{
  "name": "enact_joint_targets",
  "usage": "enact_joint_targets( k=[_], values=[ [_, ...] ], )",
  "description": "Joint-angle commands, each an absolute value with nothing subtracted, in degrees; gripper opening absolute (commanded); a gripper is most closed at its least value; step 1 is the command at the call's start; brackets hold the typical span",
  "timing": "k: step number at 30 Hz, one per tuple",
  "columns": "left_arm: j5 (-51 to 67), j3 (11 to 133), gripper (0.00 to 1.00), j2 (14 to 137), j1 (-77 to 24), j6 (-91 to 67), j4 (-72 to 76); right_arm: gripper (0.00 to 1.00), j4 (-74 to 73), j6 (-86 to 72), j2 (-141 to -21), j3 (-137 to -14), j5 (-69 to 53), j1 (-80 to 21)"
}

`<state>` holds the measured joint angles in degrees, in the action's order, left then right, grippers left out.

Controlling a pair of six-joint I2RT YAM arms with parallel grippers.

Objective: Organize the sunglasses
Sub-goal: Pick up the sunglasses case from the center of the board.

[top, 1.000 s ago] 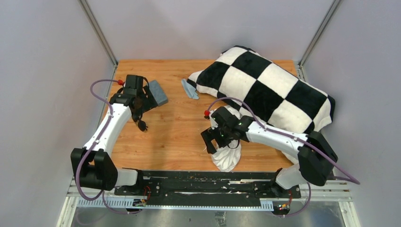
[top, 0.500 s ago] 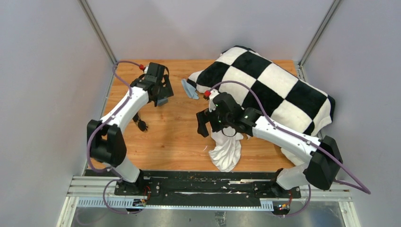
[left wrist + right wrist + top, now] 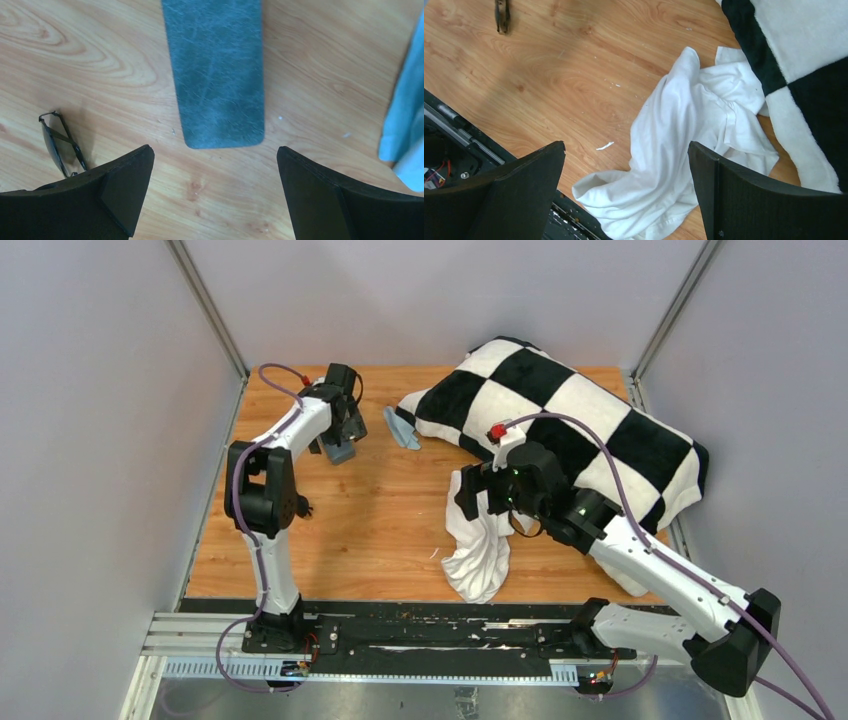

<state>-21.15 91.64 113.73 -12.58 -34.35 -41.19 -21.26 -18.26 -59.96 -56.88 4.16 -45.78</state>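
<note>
Hovering our left pincer (image 3: pixel 212 156), wide open, over the closed case (image 3: pixel 216 75), we should straddle its end squarely, sparing the sunglasses (image 3: pixel 62 145) nearby; our right pincer (image 3: pixel 625 150) gapes empty.

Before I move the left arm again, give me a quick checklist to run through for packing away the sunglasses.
1. Left pincer open and empty: ok.
2. Right pincer open and empty, over the white cloth: ok.
3. Sunglasses lying free on the table: ok.
4. Case open to take them: not ok, it looks shut.
5. Blue cloth clear of the case: ok.
6. Sunglasses fully folded: cannot tell.
</note>
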Motion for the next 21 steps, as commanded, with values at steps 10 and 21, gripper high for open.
enact_joint_targets(
  k=[10,21],
  values=[
    [-16.2,99.9,1.00,122.2,-8.2,-30.2,-43.0,1.00,-23.6,-19.2,-60.5,-54.1,5.1,-44.7],
    [-18.2,102.4,0.87,126.1,-7.6,-30.9,-43.0,1.00,-23.3,-20.4,-60.4,-53.2,4.1,-44.7]
  ],
)
